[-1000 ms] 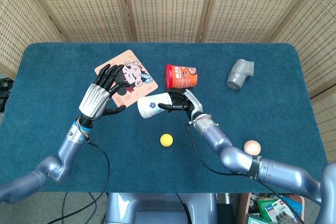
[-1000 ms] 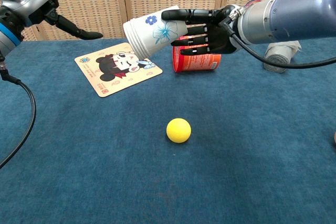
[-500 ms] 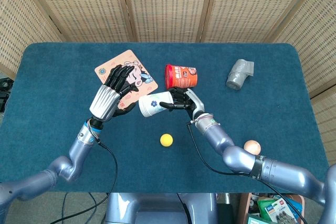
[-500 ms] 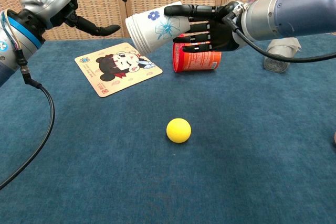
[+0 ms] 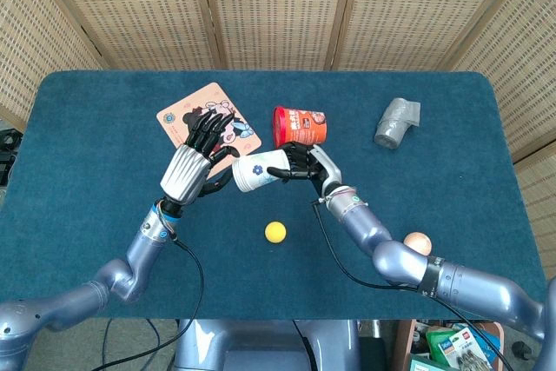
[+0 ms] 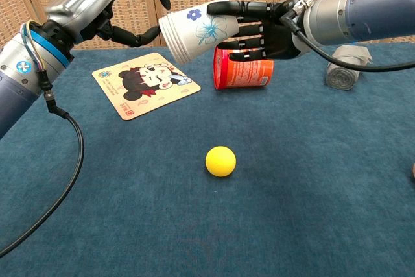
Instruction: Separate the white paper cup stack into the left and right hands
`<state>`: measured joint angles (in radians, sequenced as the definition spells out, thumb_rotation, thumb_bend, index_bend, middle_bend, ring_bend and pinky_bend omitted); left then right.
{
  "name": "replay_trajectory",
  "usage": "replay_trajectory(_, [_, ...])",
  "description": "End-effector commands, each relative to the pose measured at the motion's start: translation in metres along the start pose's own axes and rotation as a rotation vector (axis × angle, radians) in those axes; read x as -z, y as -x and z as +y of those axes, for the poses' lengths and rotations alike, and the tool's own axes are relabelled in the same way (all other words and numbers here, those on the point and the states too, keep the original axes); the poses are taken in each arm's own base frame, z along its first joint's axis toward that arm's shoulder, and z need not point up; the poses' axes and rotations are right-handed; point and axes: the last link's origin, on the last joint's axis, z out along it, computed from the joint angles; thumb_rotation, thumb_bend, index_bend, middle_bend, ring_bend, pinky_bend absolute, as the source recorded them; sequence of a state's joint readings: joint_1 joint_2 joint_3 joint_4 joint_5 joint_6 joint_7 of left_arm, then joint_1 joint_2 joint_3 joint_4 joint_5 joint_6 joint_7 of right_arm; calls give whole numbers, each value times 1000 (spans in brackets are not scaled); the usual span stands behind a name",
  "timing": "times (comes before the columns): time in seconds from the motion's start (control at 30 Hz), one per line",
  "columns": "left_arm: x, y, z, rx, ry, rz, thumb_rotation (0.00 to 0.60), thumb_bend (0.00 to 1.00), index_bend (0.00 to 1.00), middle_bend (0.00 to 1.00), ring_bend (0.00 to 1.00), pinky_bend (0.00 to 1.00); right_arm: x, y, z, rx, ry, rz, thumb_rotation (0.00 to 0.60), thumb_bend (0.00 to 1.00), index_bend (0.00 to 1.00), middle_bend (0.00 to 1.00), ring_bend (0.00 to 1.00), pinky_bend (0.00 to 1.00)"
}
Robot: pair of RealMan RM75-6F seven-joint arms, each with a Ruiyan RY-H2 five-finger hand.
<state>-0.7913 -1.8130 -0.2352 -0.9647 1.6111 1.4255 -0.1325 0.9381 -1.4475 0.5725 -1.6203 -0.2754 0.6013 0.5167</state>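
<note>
Bench [image 5: 87,128] covered in dark blue cloth. Lying directly on it: cartoon mat [image 5: 193,119] toward the back left, red tub [image 5: 299,126] on its side just right of the mat, crumpled grey roll [image 5: 397,121] back right, yellow ball [image 5: 275,232] near the front middle, egg [image 5: 417,243] front right.

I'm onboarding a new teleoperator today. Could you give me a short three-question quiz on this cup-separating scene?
1. True or false: the right hand holds the white paper cup stack with blue flower print above the table.
2. Multiple choice: what lies on the blue table cloth nearest below the stack? A) small yellow ball B) grey tape roll C) cartoon-printed square mat
3. Fill in: the left hand, fingers apart, is at the stack's ____ end.

Key: 1 true. 2 A. 3 open (rim) end; whether it already touches the rim cannot be told.
</note>
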Motion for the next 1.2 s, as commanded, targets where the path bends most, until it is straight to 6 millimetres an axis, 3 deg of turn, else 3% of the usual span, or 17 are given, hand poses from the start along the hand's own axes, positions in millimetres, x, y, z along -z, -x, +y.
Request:
replay_trajectory(0.03, [-1, 2, 3, 7, 1, 2, 600, 381, 443, 0, 0, 0, 1, -2, -1, -4, -2, 1, 600, 449, 626, 640, 482, 619])
replay_trajectory(1.2, [-11, 7, 19, 3, 2, 60, 600, 416, 509, 0, 0, 0, 4, -11, 1, 2, 7, -7, 600, 449, 627, 644, 482, 619])
